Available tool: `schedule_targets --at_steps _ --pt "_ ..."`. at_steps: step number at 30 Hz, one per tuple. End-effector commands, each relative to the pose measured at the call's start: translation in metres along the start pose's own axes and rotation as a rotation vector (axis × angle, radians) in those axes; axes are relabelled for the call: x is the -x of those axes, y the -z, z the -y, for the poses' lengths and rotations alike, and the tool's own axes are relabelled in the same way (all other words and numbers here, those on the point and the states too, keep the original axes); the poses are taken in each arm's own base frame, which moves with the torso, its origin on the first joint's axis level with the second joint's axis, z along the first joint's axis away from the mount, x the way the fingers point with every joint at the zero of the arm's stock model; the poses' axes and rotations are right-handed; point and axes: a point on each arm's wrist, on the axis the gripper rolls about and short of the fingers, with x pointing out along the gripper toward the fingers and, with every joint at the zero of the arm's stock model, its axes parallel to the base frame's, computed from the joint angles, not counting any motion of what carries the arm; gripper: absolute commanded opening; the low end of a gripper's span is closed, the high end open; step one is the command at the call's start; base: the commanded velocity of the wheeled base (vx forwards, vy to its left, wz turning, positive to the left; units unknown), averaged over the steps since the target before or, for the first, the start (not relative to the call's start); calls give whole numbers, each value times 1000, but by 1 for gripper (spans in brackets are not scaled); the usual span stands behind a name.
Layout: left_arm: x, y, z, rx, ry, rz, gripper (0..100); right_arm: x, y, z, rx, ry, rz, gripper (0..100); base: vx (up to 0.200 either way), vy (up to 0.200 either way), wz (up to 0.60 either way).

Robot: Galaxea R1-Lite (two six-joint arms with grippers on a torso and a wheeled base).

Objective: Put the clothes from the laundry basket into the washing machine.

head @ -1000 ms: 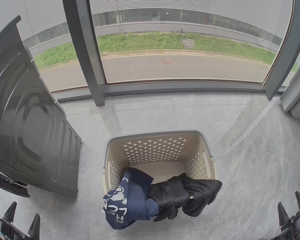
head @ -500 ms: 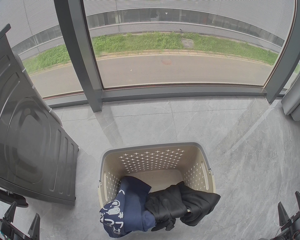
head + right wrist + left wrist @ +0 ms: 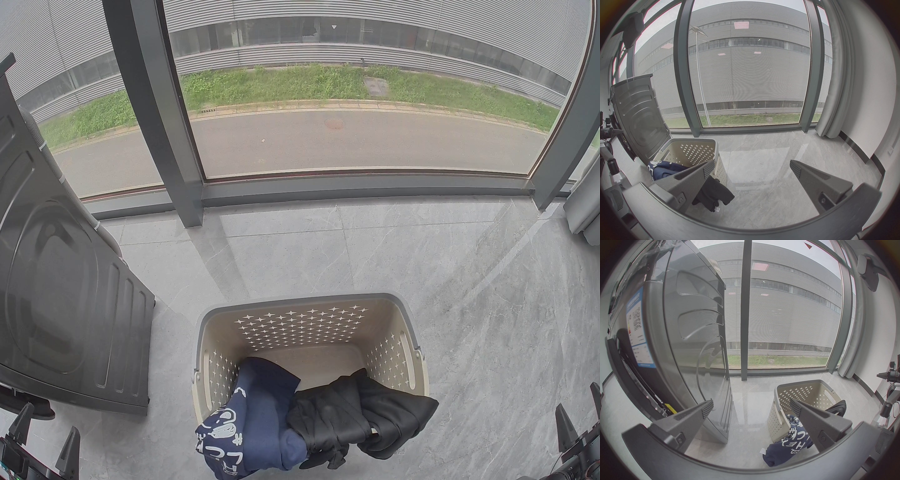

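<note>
Left tool [image 3: 751, 403]: fingers spread wide, holding nothing. Right tool [image 3: 751, 164]: likewise wide apart and empty. The laundry basket [image 3: 300, 325] stands on the floor [image 3: 469, 281] near the washing machine [image 3: 62, 300]. A navy printed garment [image 3: 253, 425] and a black garment [image 3: 359, 412] hang over the basket's near rim, touching each other.

Beige laundry basket [image 3: 310, 325] sitting centre, navy printed garment [image 3: 250, 425] and black garment [image 3: 356, 415] draping over its near rim, washing machine [image 3: 62, 300] standing left, left gripper [image 3: 49, 423] and right gripper [image 3: 576, 401] hovering low, fingers apart.
</note>
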Motion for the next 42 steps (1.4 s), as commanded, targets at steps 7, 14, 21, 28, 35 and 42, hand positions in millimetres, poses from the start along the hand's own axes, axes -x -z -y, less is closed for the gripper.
schedule_targets --at_steps 7,14,21,28,35,42 --pt "0 5 0 -1 -1 -1 100 0 5 0 0 -2 1 100 143 0 0" --pt "0 5 0 -1 0 -1 100 0 5 0 0 0 1 100 29 0 0" --pt "0 5 0 1 0 -1 100 0 5 0 0 0 1 100 171 0 0" --pt "0 5 0 1 0 -1 100 0 5 0 0 -2 1 100 0 0 0" --pt "0 5 0 1 0 -1 100 0 5 0 0 0 1 100 86 0 0" --pt "0 5 0 1 0 -1 100 0 5 0 0 0 1 100 86 0 0"
